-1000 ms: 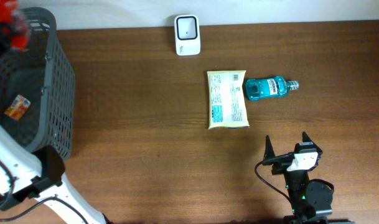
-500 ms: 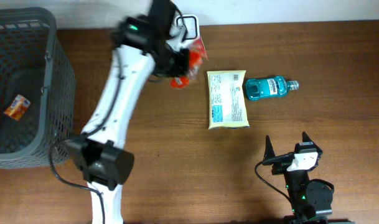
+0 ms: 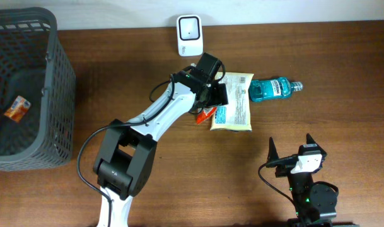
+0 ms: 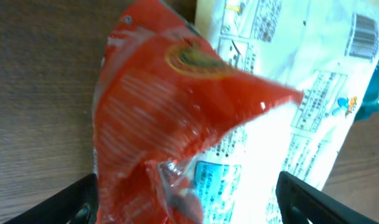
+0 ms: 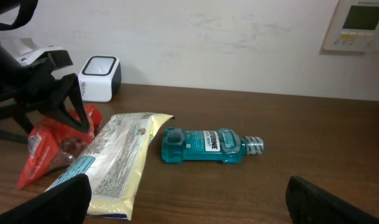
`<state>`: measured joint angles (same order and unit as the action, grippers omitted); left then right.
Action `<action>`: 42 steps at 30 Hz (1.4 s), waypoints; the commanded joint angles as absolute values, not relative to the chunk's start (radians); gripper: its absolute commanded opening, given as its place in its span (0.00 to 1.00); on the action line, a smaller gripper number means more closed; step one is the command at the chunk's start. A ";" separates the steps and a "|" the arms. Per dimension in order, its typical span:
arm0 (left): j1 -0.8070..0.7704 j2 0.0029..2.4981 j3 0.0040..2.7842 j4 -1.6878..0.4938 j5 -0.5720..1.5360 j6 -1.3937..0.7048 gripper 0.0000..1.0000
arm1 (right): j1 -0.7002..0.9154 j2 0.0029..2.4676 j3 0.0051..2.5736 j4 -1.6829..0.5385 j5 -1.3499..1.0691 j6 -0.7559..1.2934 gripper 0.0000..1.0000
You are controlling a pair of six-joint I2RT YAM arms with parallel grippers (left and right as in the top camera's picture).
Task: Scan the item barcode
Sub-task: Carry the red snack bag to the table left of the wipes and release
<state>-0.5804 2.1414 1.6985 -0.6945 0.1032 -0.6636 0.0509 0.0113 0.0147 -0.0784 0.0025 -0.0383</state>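
Having swung away from the scanner (image 3: pixel 190 35), the left gripper (image 3: pixel 212 94) is hovering with fingers spread, apparently releasing the already-scanned red packet (image 4: pixel 152 124) against the pale packet (image 3: pixel 237 112), while the right gripper (image 3: pixel 290 142) is waiting, splayed.

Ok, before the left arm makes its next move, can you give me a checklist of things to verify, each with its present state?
1. Left gripper open: ok.
2. Red packet free of that gripper: cannot tell.
3. Red packet apart from white packet: not ok, they lie against each other.
4. Barcode on white packet showing: ok, in the left wrist view.
5. Scanner uncovered: ok.
6. Right gripper open, away from the items: ok.
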 commanded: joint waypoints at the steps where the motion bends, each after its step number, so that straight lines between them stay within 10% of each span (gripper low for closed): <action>1: -0.553 2.109 1.736 -0.697 0.083 -0.628 0.77 | 0.044 0.004 0.006 -0.081 0.011 -0.045 0.98; 6: -0.537 2.046 1.798 -0.700 0.020 -0.559 0.19 | 0.044 0.004 0.006 -0.081 0.011 -0.045 0.98; 9: -0.537 2.048 1.798 -0.746 -0.076 -0.559 0.00 | 0.044 0.004 0.006 -0.081 0.011 -0.045 0.98; 42: -0.660 2.225 1.783 -0.892 0.044 -0.511 0.00 | 0.044 0.004 0.006 -0.081 0.011 -0.045 0.98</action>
